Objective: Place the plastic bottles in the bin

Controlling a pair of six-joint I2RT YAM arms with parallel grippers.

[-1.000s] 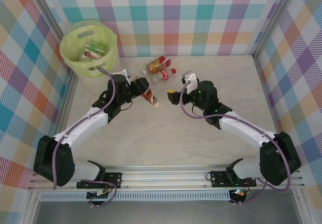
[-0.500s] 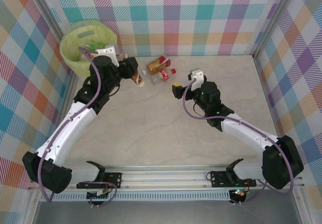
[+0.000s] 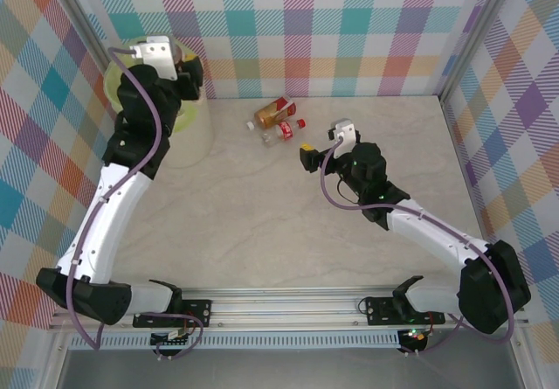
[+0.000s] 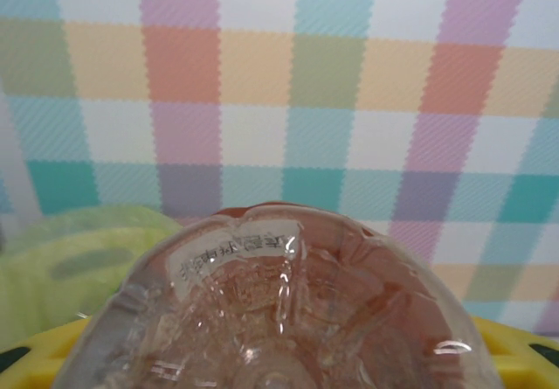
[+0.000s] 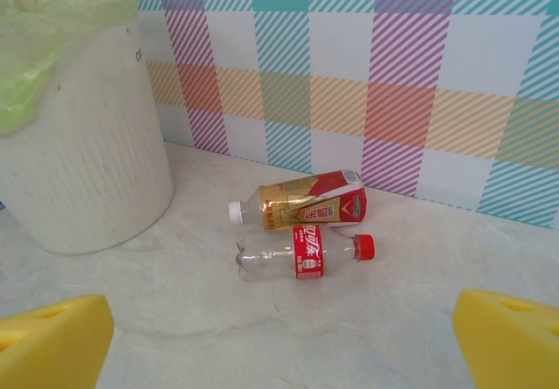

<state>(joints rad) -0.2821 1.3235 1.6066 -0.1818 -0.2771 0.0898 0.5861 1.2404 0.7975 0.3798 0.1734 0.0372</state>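
My left gripper (image 3: pixel 189 76) is raised at the bin's (image 3: pixel 193 135) rim, back left. In the left wrist view it (image 4: pixel 279 382) is shut on a clear plastic bottle (image 4: pixel 279 310) with a brownish tint, base toward the camera. The bin's yellow-green rim (image 4: pixel 79 258) lies below and to the left. Two more plastic bottles lie side by side on the table: a gold-and-red labelled one (image 5: pixel 306 201) (image 3: pixel 273 110) and a red-capped, red-labelled one (image 5: pixel 301 252) (image 3: pixel 285 131). My right gripper (image 3: pixel 320 149) (image 5: pixel 281 341) hovers open just short of them, nothing between its yellow fingertips (image 5: pixel 52 336).
The bin (image 5: pixel 79 153) stands left of the two lying bottles, with bare marble table (image 3: pixel 279 223) between them. Checked walls (image 3: pixel 349 22) close the back and both sides. The aluminium rail (image 3: pixel 288 306) with both arm bases runs along the near edge.
My left arm has lifted its bottle off the table and swung it back-left up to the bin. My right gripper edged slightly upward, still open.
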